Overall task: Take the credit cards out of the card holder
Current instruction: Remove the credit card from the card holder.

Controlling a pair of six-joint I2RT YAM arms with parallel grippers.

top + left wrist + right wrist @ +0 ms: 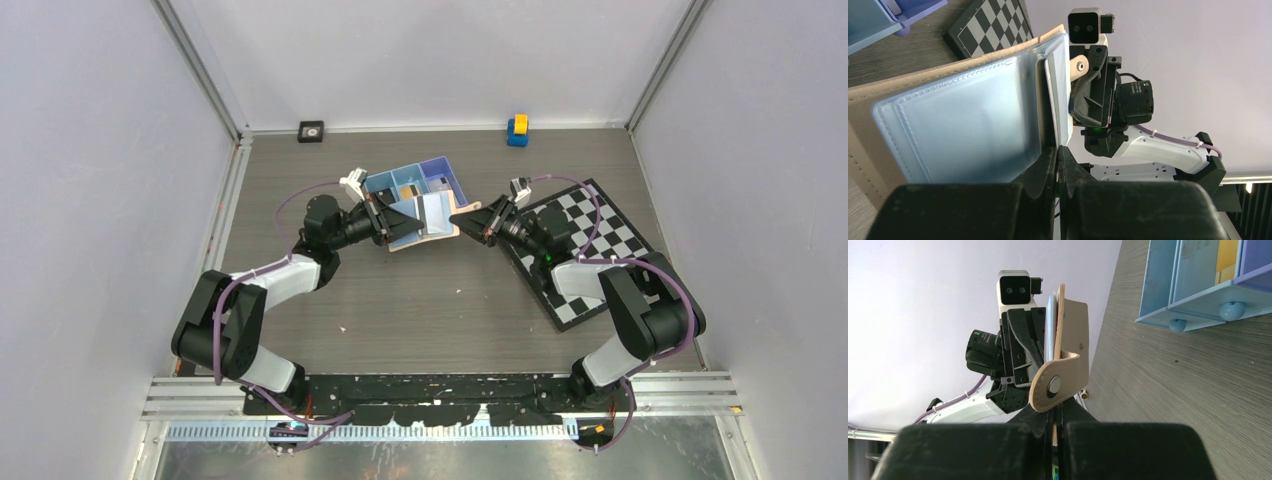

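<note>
The tan card holder is held open in the air between both arms. My left gripper is shut by its middle fold, beside the clear plastic sleeves. My right gripper is shut on the tan cover just below the snap tab, its fingertips meeting on the cover. A pale card edge shows in a sleeve by the fold. An orange-tan card and a dark card lie in the blue tray.
The blue three-compartment tray stands just behind the card holder. A chessboard lies under the right arm. A yellow and blue block and a small black square sit by the back wall.
</note>
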